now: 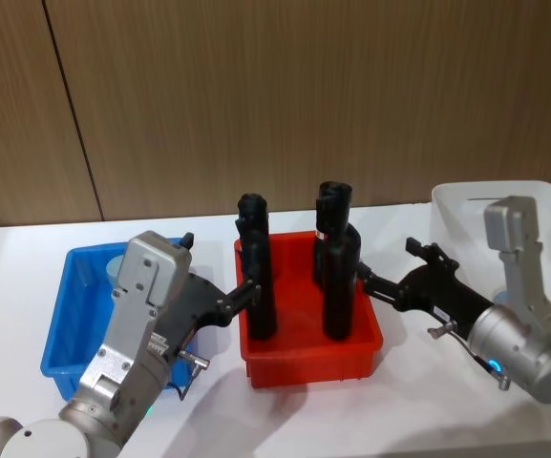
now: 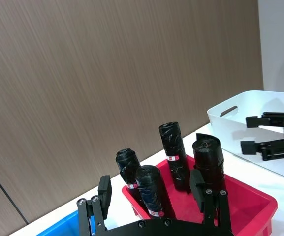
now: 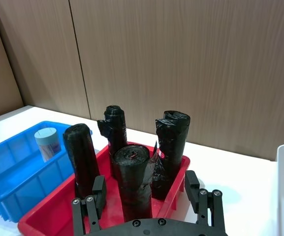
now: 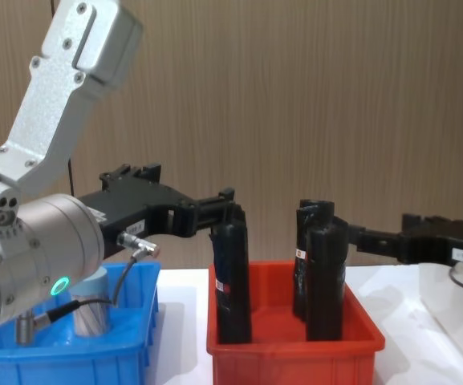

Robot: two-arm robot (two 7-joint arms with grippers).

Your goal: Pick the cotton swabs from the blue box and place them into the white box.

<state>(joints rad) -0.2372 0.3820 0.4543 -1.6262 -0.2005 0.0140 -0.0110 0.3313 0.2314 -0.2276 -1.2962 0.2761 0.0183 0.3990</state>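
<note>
The blue box (image 1: 60, 324) sits at the table's left, partly under my left arm. One tub of cotton swabs (image 3: 47, 142) with a pale lid stands inside it; the chest view shows the tub (image 4: 91, 313) behind the arm's cable. At the far right is the white box (image 1: 504, 200), and a pale-blue lid shows inside it, partly behind my right arm. My left gripper (image 1: 246, 291) hangs open and empty past the blue box's right edge, beside the nearest black roll. Across the red bin, my right gripper (image 1: 366, 277) is open too, pointing left at the rolls.
Between the two boxes stands a red bin (image 1: 313, 358) holding several tall black rolls (image 1: 256, 277). Both grippers flank it at roll height. A wood-panelled wall runs behind the white table. Bare table lies in front of the red bin.
</note>
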